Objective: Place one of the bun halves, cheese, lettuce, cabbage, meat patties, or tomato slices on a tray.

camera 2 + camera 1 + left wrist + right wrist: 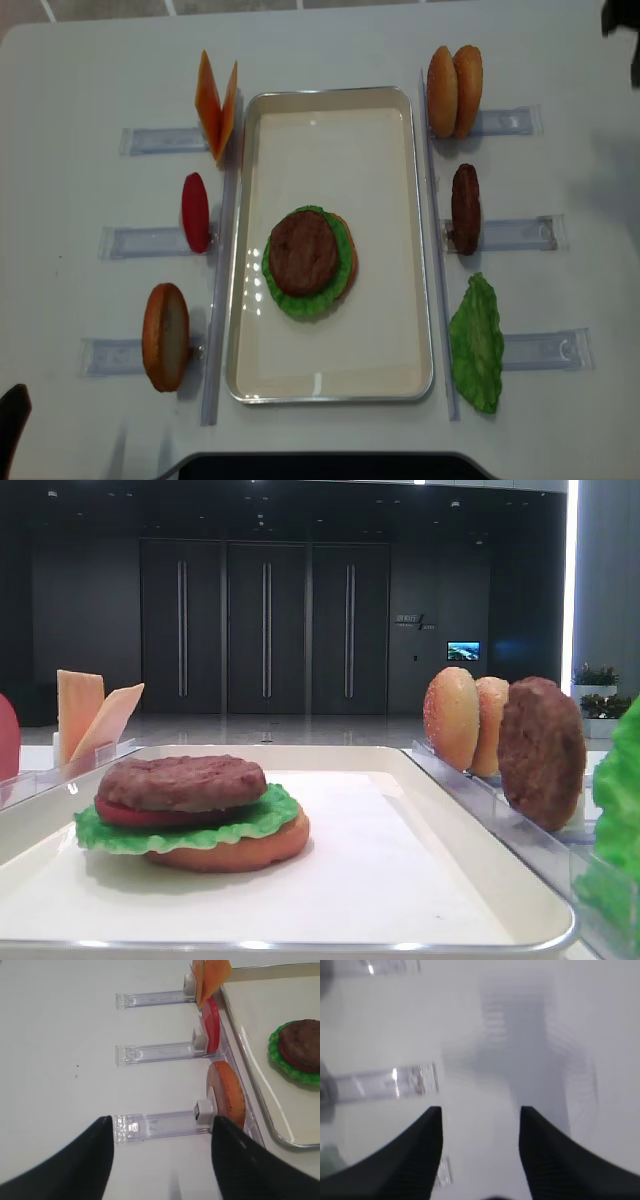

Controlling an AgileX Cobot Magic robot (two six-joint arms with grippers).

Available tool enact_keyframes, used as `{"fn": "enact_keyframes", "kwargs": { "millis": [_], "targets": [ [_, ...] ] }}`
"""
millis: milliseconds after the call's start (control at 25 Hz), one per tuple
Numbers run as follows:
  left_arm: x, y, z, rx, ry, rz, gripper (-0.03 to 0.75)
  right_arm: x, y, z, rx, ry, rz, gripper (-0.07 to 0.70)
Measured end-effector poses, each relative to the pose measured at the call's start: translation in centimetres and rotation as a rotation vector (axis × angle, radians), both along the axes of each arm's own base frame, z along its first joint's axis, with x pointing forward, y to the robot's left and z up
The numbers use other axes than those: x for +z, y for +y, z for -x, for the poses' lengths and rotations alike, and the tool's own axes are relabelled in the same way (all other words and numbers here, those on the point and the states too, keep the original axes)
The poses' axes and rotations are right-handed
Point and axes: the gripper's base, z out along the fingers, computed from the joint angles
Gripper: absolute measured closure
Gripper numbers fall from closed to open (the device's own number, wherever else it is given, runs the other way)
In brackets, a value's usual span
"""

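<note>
On the white tray (pixel 330 120) a half-built burger sits a little left of the middle: a meat patty (pixel 303 250) on top, a tomato slice (pixel 130 815) under it, then ruffled lettuce (pixel 310 295) and a bun half (pixel 250 850) at the bottom. Clear plastic racks (pixel 505 235) flank the tray on a plain white table (pixel 80 70). On the left stand cheese slices (pixel 215 105), a spare tomato slice (pixel 195 212) and a single bun (pixel 165 336); on the right two buns (pixel 453 90), a spare patty (pixel 465 208) and a loose lettuce leaf (pixel 477 342).

The left gripper (pixel 162 1125) hangs over the bun's rack with its black fingers spread, holding nothing. The right gripper (pixel 481 1110) is likewise spread and empty above blurred table.

Behind the table is a dark hall with tall panelled doors (pixel 265 625), a small lit screen (pixel 463 650) and potted plants (pixel 595 675). A small sign beside the doors is too faint to read.
</note>
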Motion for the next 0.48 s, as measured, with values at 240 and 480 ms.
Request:
{"fn": "enact_keyframes", "kwargs": {
  "millis": [240,480],
  "targets": [
    [0.0,0.0,0.0,0.0,0.0,0.0,0.244,-2.6,0.0,10.8,-0.004,0.083,-0.02,0.293],
    [0.0,0.0,0.0,0.0,0.0,0.0,0.244,-3.3,-0.2,18.6,-0.003,-0.032,-0.027,0.293]
  ]
}}
